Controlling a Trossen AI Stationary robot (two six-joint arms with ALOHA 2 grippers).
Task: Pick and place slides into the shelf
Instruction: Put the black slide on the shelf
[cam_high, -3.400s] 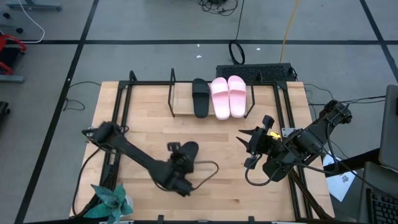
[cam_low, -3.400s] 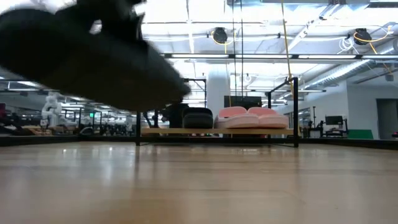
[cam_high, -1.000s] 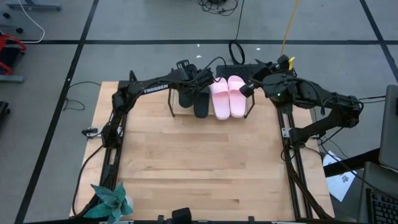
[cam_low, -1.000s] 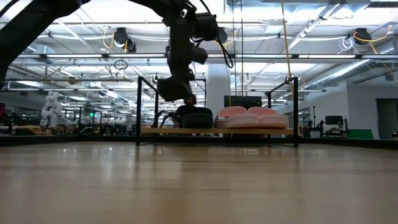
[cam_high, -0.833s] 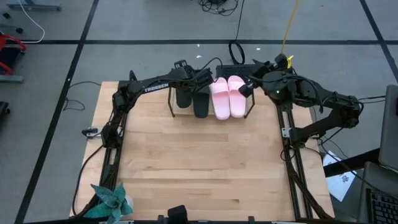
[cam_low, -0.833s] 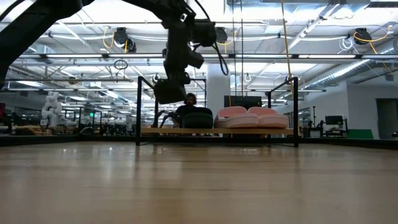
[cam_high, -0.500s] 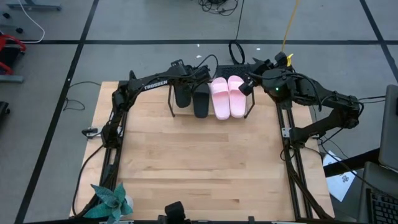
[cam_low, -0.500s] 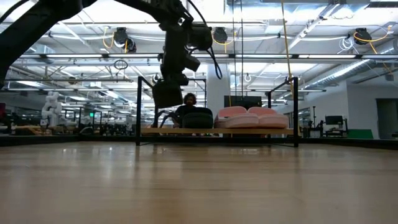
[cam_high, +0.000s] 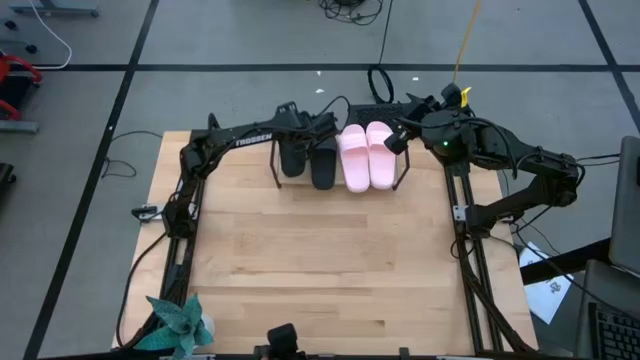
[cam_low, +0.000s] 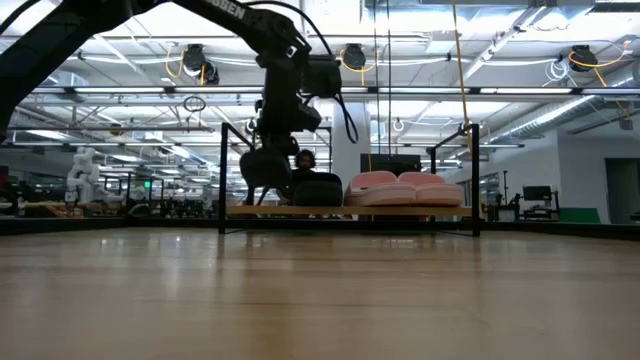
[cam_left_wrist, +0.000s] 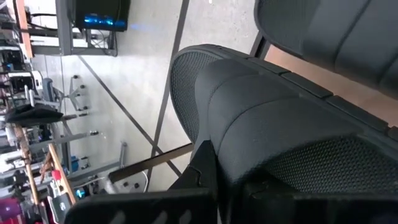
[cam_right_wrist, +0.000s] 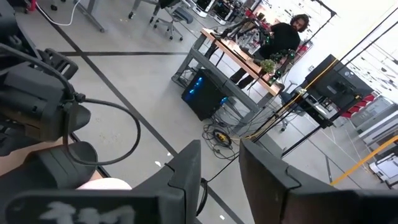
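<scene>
High view first: what does the left end effector (cam_high: 296, 150) hold?
— It is clenched on a black slide (cam_high: 292, 158), hung over the shelf (cam_high: 276, 165). Just right of it sit the other black slide (cam_high: 323, 162) and the pink pair (cam_high: 367, 155).
— And the right end effector (cam_high: 396, 137)?
— Beside the pink pair, part open, empty. One slide is left to set down, I judge.

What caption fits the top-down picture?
Left pincer lowers the last black slide onto the shelf.
</scene>
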